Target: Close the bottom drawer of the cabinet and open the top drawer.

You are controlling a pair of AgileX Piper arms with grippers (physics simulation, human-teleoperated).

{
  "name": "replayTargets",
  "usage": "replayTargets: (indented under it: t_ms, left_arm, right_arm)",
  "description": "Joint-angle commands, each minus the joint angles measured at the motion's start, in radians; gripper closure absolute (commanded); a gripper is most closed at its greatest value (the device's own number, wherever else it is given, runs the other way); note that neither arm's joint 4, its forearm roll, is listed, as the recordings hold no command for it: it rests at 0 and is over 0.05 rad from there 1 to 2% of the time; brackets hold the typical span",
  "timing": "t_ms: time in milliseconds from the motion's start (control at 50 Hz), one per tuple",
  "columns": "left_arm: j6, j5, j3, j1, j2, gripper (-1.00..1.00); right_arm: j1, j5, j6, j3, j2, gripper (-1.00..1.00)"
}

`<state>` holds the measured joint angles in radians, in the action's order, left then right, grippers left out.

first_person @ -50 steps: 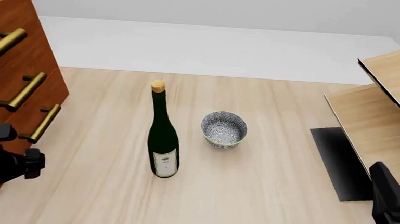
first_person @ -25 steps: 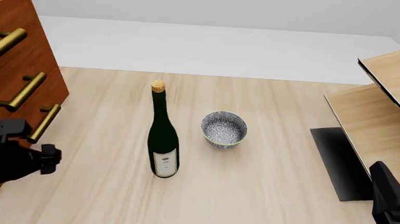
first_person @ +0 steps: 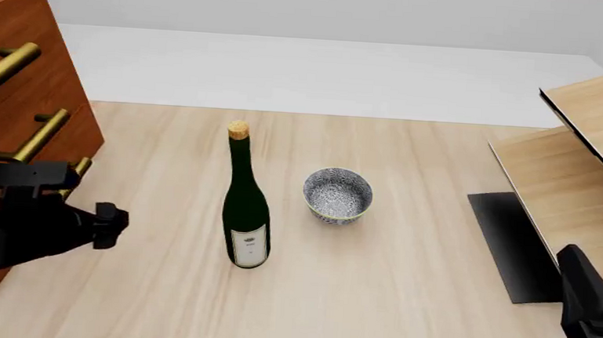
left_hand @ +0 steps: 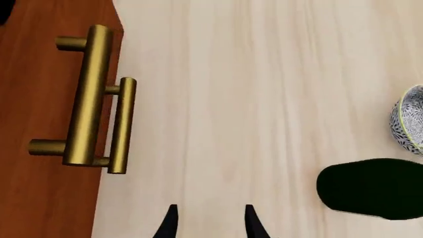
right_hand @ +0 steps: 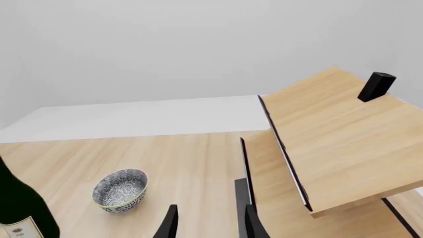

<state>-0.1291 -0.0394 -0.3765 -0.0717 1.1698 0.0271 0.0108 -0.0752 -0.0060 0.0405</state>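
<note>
The cabinet (first_person: 17, 104) stands at the table's (first_person: 378, 284) left edge, cut off by the frame; the left arm hides most of the bottom drawer (first_person: 65, 174) handle, while the top drawer (first_person: 3, 68) handle shows above. The left gripper (left_hand: 210, 223) — fingers narrowly parted, holding nothing — has moved forward and right past the cabinet toward the wine bottle (first_person: 245, 205). The right gripper (right_hand: 208, 223) is likewise slightly parted, empty, unmoved near the shelf unit (first_person: 580, 155).

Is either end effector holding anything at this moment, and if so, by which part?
Nothing is held. The left end effector is open above bare table beside the brass bar handles; the right end effector is open, nothing between its fingers.
</note>
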Motion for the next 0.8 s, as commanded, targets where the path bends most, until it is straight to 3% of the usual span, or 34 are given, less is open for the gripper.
replayTargets:
  t_ms: [20,100,220,260,360,520,800]
  left_arm:
    - [0.024,-0.025,-0.036,-0.080,-0.030,-1.00]
    - [0.030,-0.041,-0.058,-0.118,-0.044,-1.00]
    - [0.108,-0.047,-0.091,-0.140,-0.069,-1.00]
    - [0.078,-0.047,-0.099,-0.147,-0.057,-1.00]
    - [0.079,-0.058,-0.128,-0.167,-0.069,-1.00]
    - [0.221,-0.078,-0.170,-0.125,-0.118,-1.00]
    - [0.304,-0.116,-0.260,-0.124,-0.150,-1.00]
  right_arm:
    - [0.004,-0.009,-0.001,-0.001,-0.008,-1.00]
    - [0.005,-0.010,-0.002,-0.001,-0.009,-1.00]
    - [0.007,-0.009,-0.003,-0.002,-0.008,-1.00]
    - [0.007,-0.005,-0.003,-0.001,-0.003,-1.00]
    - [0.008,0.002,-0.005,-0.002,0.003,-1.00]
    - [0.009,0.001,-0.006,-0.002,0.001,-1.00]
    - [0.008,-0.008,-0.007,-0.002,-0.008,-1.00]
